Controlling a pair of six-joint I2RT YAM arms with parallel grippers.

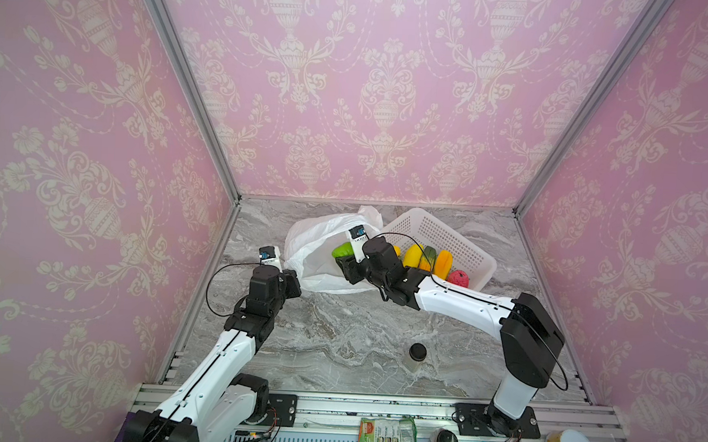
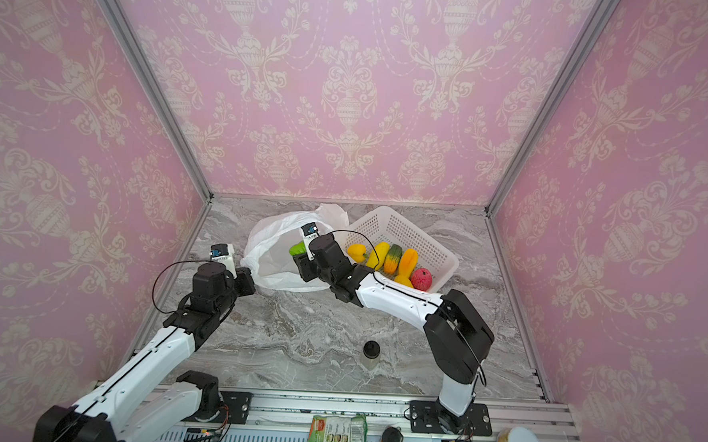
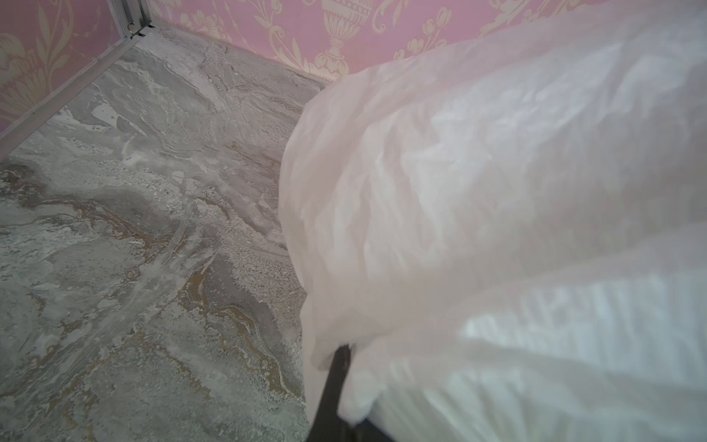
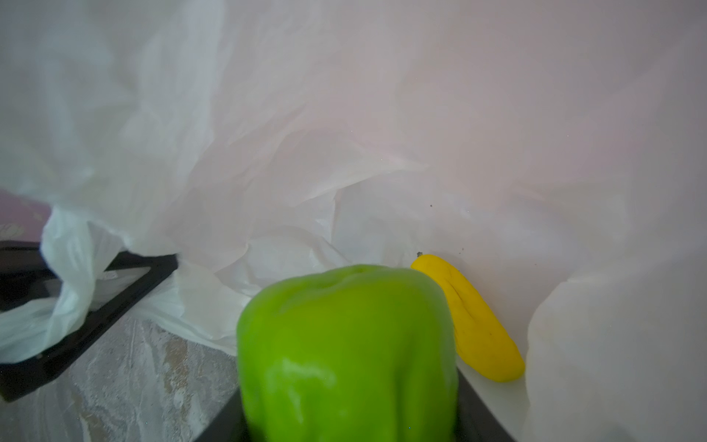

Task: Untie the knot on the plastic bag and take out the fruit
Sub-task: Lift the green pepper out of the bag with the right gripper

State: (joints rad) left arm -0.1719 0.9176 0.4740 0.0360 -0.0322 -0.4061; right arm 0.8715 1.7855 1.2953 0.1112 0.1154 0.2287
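Rearward, plastic bag edge beside basket

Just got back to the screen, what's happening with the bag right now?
The left claw is shut on the edge of the plastic bag, holding its mouth open. The right claw grips a green fruit at the opening. Several fruits lie in the white basket; a yellow one is still inside the bag.

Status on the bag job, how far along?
Done: plastic bag open, no knot visible; several fruit sit in the basket. In hand: right hand grips the green fruit at the bag mouth, left hand pinches the bag's edge. Left: a yellow piece lies inside the bag.
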